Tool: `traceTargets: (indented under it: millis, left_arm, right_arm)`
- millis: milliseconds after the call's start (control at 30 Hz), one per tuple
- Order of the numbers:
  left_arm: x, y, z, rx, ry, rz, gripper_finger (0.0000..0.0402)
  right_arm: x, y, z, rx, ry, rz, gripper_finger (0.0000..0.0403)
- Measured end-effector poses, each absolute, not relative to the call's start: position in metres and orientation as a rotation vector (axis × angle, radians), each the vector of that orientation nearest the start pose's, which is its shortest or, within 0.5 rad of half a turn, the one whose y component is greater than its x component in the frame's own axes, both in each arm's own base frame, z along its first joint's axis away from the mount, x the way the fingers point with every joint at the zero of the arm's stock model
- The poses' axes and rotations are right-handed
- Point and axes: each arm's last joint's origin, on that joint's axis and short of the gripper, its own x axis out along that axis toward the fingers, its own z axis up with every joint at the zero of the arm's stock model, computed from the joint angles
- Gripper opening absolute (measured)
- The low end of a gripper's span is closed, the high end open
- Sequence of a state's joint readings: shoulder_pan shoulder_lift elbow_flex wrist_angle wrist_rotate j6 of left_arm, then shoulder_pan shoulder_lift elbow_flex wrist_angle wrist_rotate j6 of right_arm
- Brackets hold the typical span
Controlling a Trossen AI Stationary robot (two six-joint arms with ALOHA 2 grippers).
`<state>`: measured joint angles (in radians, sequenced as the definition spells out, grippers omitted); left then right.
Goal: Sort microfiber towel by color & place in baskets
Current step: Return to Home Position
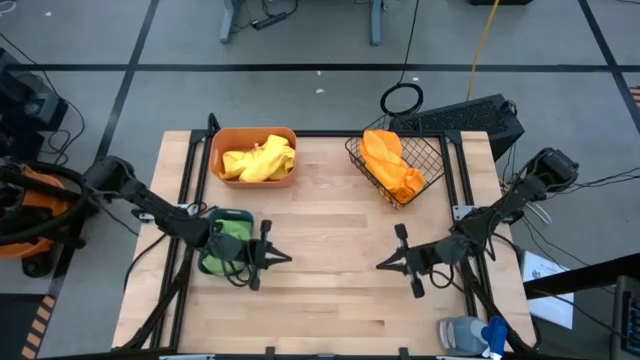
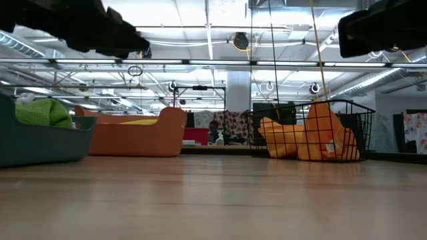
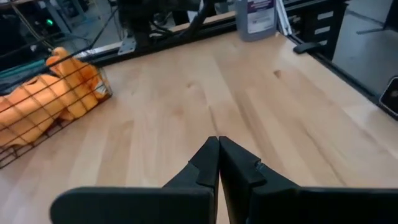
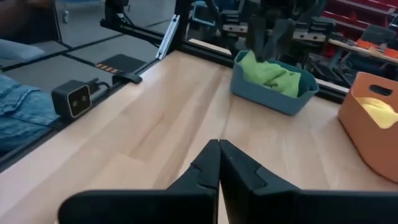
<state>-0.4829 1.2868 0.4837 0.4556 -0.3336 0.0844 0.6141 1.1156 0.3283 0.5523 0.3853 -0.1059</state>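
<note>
The orange tub [image 1: 254, 157] at the table's far left holds yellow towels [image 1: 259, 161]. The wire-mesh basket [image 1: 398, 160] at the far right holds orange towels [image 1: 392, 164]. The teal tub [image 1: 224, 243] near the left edge holds a green towel [image 1: 230, 230]. My left gripper [image 1: 287, 258] hovers shut over the table, just right of the teal tub. My right gripper [image 1: 381, 265] hovers shut over the table's near right part. Each wrist view shows its own fingertips closed, left [image 3: 218, 142] and right [image 4: 219, 144], with bare wood ahead.
A blue-capped spray bottle [image 1: 470, 335] stands at the table's near right corner. A small black box [image 4: 77, 97] sits beside the table edge in the right wrist view. Bare wood [image 1: 330, 250] stretches between the two grippers.
</note>
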Motion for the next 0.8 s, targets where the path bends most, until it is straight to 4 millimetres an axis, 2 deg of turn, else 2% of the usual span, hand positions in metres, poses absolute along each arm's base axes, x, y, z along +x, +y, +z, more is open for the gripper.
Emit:
traceTargets:
  millis: [233, 533, 800]
  left_arm:
    - [0.197, -0.093, 0.182, 0.167, 0.19, -0.169, 0.0014]
    - [0.164, -0.075, 0.168, 0.101, 0.153, -0.152, 0.0014]
    - [0.146, -0.065, 0.163, 0.131, 0.098, -0.122, 0.0014]
  right_arm:
    - [0.162, 0.101, 0.17, -0.189, 0.145, 0.236, 0.0001]
    - [0.137, 0.079, 0.147, -0.123, 0.047, 0.268, 0.0]
    - [0.141, 0.073, 0.147, -0.125, 0.058, 0.251, 0.0]
